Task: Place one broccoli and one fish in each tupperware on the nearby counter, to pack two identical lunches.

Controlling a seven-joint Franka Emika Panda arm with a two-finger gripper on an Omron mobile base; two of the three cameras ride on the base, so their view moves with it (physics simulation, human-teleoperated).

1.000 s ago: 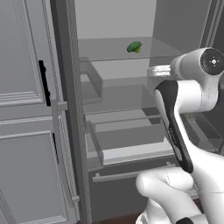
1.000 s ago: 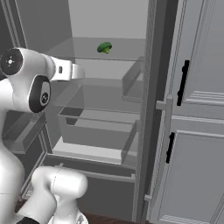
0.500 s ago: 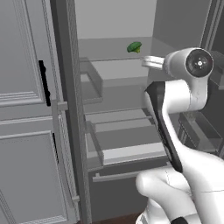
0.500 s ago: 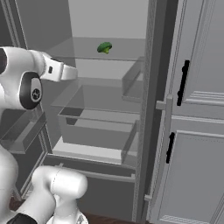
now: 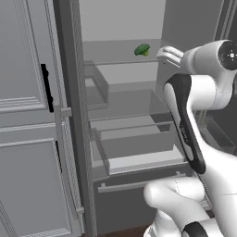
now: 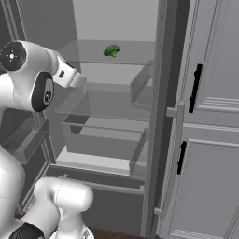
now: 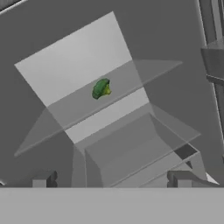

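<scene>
You see one broccoli (image 5: 142,49) (image 6: 111,51) (image 7: 101,88), a small bumpy green floret with a paler stalk, lying alone on the upper glass shelf (image 5: 120,60) of the open fridge. Your gripper (image 7: 111,180) stands wide open, empty, well short of it; its fingertips are mostly cut off.

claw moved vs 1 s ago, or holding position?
Yes. In the left base view the claw has come up and slightly rightward, closing on the broccoli, which stays put on the upper fridge shelf. It stands open and short of the floret.
</scene>
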